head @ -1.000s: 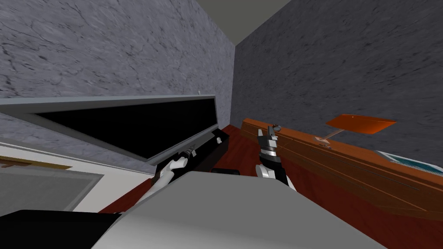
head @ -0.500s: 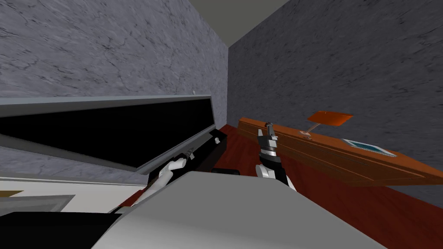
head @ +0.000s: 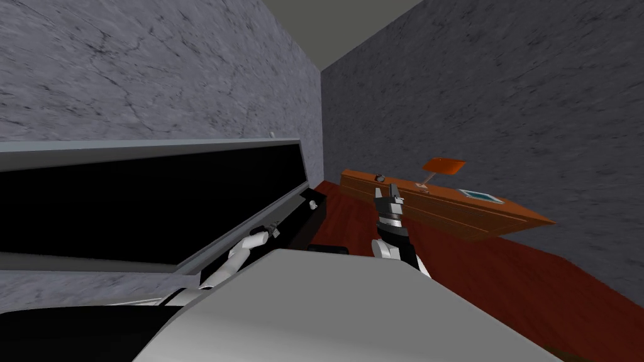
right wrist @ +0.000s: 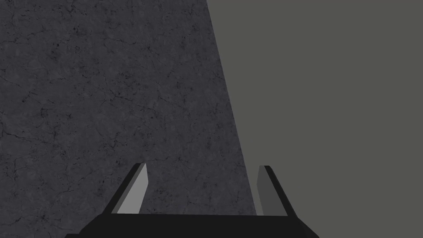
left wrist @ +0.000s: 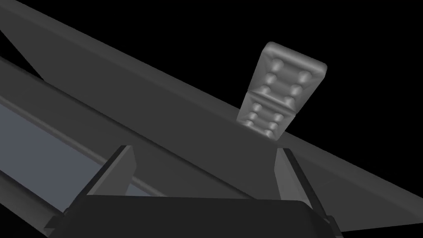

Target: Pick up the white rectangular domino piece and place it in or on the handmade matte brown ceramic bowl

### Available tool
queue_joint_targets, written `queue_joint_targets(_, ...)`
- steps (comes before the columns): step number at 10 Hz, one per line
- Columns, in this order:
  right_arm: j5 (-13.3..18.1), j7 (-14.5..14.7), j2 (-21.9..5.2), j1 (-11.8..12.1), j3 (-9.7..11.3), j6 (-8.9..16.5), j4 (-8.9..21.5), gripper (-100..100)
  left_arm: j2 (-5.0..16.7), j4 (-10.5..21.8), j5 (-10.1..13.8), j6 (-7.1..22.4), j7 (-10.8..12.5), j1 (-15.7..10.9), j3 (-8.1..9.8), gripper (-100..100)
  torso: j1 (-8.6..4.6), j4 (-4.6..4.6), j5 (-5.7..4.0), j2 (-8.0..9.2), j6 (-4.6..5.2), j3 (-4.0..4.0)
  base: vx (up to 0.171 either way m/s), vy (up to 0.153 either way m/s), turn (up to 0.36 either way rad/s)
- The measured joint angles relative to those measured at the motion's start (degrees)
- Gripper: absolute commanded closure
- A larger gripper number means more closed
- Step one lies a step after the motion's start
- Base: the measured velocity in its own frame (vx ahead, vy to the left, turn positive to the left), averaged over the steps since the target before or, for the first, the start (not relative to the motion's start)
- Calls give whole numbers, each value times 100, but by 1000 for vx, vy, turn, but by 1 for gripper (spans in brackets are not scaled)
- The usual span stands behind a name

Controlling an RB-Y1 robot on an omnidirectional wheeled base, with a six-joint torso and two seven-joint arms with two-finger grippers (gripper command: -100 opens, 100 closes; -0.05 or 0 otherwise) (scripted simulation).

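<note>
A pale grey-white domino (left wrist: 281,93) with raised pips lies on a dark flat top, a little ahead of my left gripper (left wrist: 204,173) and off toward one finger's side. That gripper is open with nothing between its fingers. In the head view the small white spot further along the low black stand (head: 302,226) is another thing, and the left gripper (head: 274,230) sits right by the domino. A small dark round bowl-like thing (head: 380,178) rests on the far end of a wooden sideboard (head: 440,210). My right gripper (head: 393,191) is held up, open and empty (right wrist: 202,186).
A big grey-framed panel with a black face (head: 144,195) leans over the black stand, close above the left arm. The sideboard along the far wall also carries an orange lamp (head: 443,165) and a blue-and-white flat item (head: 479,195). Red-brown floor (head: 503,276) lies between.
The whole head picture has swung, so the sideboard now shows smaller and further left: my own move. The left arm reaches lower along the black stand. The domino has stayed put.
</note>
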Motion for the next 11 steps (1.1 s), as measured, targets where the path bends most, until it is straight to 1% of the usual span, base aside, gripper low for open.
queue_joint_targets(1,0,0,0,1,-1,0,0,0,-39,14,-59,164,-5,11,56,-100,-3,0,0,0,-5,0,-22,64,-270)
queue_joint_targets(2,0,0,0,0,0,0,0,0,-18,107,-5,363,-20,-4,78,-100,1,0,0,-1,0,0,-22,56,-142)
queue_joint_targets(3,0,0,0,1,-1,0,0,0,14,309,127,455,-92,-91,32,-100,-1,-1,0,-2,-5,-1,-31,55,-224)
queue_joint_targets(4,0,0,0,0,0,0,0,0,54,456,240,609,-151,-120,17,-100,-1,0,0,1,-2,0,-29,56,-171)
queue_joint_targets(5,0,0,0,1,-1,0,0,0,39,420,177,767,-106,-79,44,-100,-2,0,0,0,-5,1,-29,69,-300)
queue_joint_targets(6,0,0,0,0,0,0,0,0,42,618,306,873,-166,-167,3,-100,3,0,1,-1,1,0,-27,58,-142)
queue_joint_targets(7,0,0,0,1,-1,0,0,0,83,766,439,945,-256,-198,-19,-100,0,-1,0,-1,-7,-1,-32,55,-229)
queue_joint_targets(8,0,0,0,0,0,0,0,0,113,1140,674,1007,-430,-338,-67,-100,0,0,0,-1,-1,-1,-27,54,-119)
queue_joint_targets(9,0,0,0,2,-1,0,0,0,114,1230,697,1095,-471,-372,-73,-100,-2,-1,0,-3,-7,-1,-32,57,-199)
queue_joint_targets(10,0,0,0,1,-1,0,0,0,135,1247,711,1245,-427,-341,-74,-100,0,0,0,-1,-4,0,-25,52,-143)
queue_joint_targets(11,0,0,0,2,-1,0,0,0,157,1259,745,1375,-411,-328,-74,-100,-2,0,0,-3,-6,-1,-25,49,-311)
